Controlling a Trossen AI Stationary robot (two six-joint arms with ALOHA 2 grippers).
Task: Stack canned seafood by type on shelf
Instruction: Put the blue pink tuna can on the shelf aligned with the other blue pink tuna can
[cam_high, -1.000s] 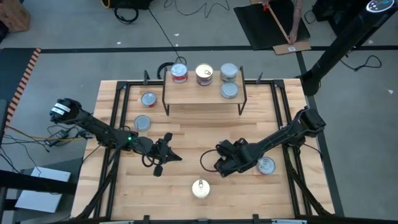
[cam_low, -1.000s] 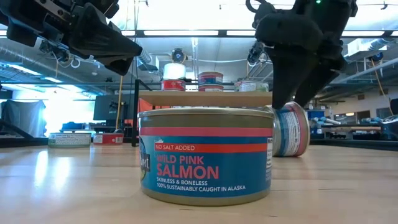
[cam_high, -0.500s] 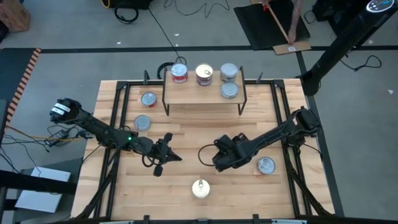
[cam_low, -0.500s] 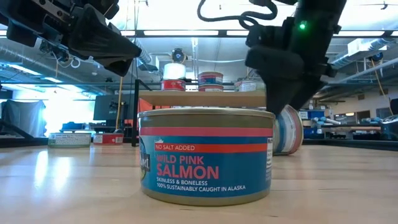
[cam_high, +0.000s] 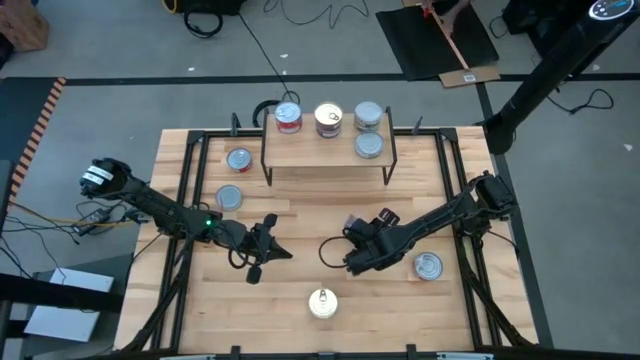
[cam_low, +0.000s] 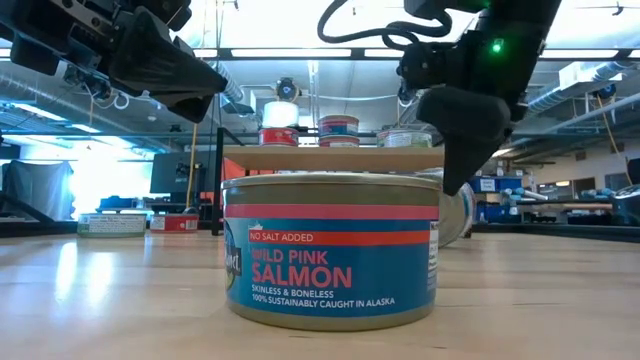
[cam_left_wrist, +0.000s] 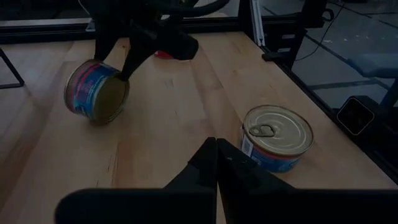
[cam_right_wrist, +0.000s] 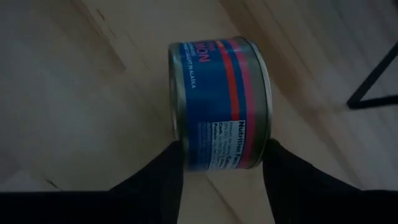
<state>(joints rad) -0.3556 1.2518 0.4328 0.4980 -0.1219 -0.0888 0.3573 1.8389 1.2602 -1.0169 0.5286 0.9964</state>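
Observation:
My right gripper (cam_high: 360, 255) reaches down mid-table, shut on a blue and red salmon can (cam_right_wrist: 217, 102) that lies on its side. The left wrist view shows this can (cam_left_wrist: 96, 90) too, and the low view shows it partly (cam_low: 458, 212). My left gripper (cam_high: 283, 252) hovers shut, left of centre, touching nothing. Another salmon can (cam_low: 330, 250) stands upright on its base near the front edge. Several cans stand on the shelf (cam_high: 325, 150). My right gripper pinches the tipped salmon can between its two fingers, one on each flat end (cam_right_wrist: 180, 140) (cam_right_wrist: 264, 140). The fingers come from above, slanting down. The can's axis lies level and its round wall (cam_left_wrist: 93, 115) is at table height; whether it is lifted clear, I cannot tell.
Two cans stand on the table left of the shelf (cam_high: 238, 159) (cam_high: 229, 197). One more (cam_high: 427, 265) stands right of my right gripper. The shelf's black legs (cam_high: 268, 165) and the table's black frame rails (cam_high: 185, 180) border the open wood in the middle.
My right gripper has shifted a little toward the shelf. The can on its side has gone along with it.

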